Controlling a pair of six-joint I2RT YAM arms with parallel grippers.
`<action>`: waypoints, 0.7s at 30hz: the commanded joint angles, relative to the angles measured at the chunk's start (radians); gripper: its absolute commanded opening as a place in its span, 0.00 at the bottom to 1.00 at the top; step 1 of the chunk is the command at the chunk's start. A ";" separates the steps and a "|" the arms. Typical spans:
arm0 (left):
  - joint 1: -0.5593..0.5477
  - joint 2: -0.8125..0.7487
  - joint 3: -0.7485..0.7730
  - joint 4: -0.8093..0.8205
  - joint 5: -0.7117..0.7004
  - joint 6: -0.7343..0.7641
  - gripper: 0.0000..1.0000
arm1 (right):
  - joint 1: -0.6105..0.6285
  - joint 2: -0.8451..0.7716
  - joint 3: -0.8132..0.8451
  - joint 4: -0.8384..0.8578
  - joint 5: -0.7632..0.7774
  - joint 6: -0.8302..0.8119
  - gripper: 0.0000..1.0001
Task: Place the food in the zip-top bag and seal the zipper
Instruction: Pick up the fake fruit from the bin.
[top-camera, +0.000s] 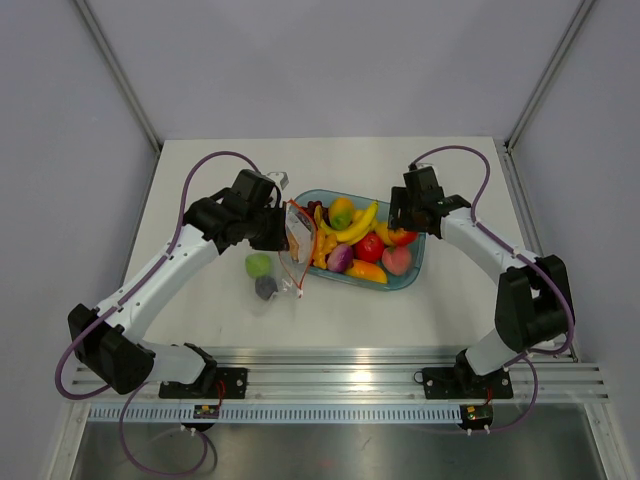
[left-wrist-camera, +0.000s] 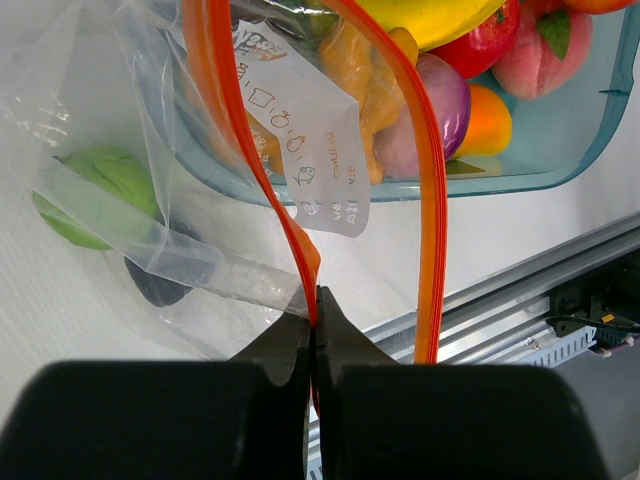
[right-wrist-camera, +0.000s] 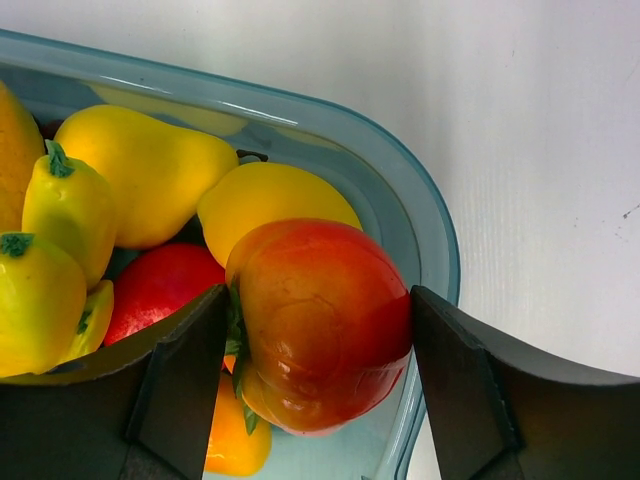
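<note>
My left gripper (top-camera: 272, 225) (left-wrist-camera: 315, 300) is shut on the orange-red zipper (left-wrist-camera: 225, 120) of the zip-top bag (left-wrist-camera: 150, 200) (top-camera: 291, 270), holding its mouth up beside the tray. The zipper's other strip (left-wrist-camera: 432, 200) stands apart, so the mouth gapes. A green piece (top-camera: 259, 264) (left-wrist-camera: 105, 190) and a dark piece (top-camera: 266, 288) show through the bag's plastic. The rest of the food (top-camera: 358, 240) lies in the tray. My right gripper (top-camera: 403, 232) (right-wrist-camera: 315, 330) reaches into the tray's right end. Both its fingers press against a red-orange fruit (right-wrist-camera: 320, 300) that rests among yellow pieces (right-wrist-camera: 150, 170).
The blue-tinted clear tray (top-camera: 412, 270) (right-wrist-camera: 432, 230) sits mid-table between the arms, holding a banana (top-camera: 360, 224) and red, orange and purple pieces. Its rim lies under my right finger. A metal rail (top-camera: 340, 375) runs along the near table edge.
</note>
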 joint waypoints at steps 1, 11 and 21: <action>-0.004 -0.022 0.019 0.041 0.023 -0.003 0.00 | -0.004 -0.060 -0.009 0.006 -0.017 0.001 0.46; -0.004 -0.023 0.014 0.046 0.033 -0.003 0.00 | -0.004 -0.187 -0.052 -0.018 -0.078 0.028 0.39; -0.004 -0.022 0.011 0.058 0.045 -0.009 0.00 | -0.002 -0.287 -0.071 -0.037 -0.140 0.071 0.35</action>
